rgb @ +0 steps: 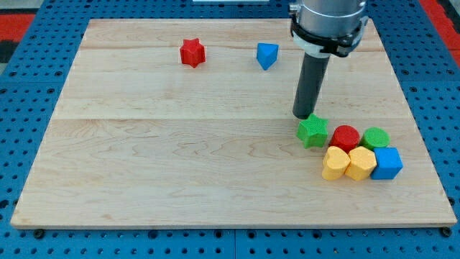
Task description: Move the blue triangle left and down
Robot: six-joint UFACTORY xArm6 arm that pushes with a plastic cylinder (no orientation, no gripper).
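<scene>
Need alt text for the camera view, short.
My tip sits just above the green star at the view's right, well below and right of the blue triangle near the top. A red star lies left of the triangle; other red, green, yellow and blue blocks cluster at lower right on the wooden board.

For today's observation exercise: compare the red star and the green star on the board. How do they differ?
Colour: the red star is red, the green star green.
Place: the red star lies near the view's top left, the green star at lower right.
Neighbours: the red star stands alone; the green star sits beside a red cylinder, with my tip right above it.
Both are star-shaped.
</scene>
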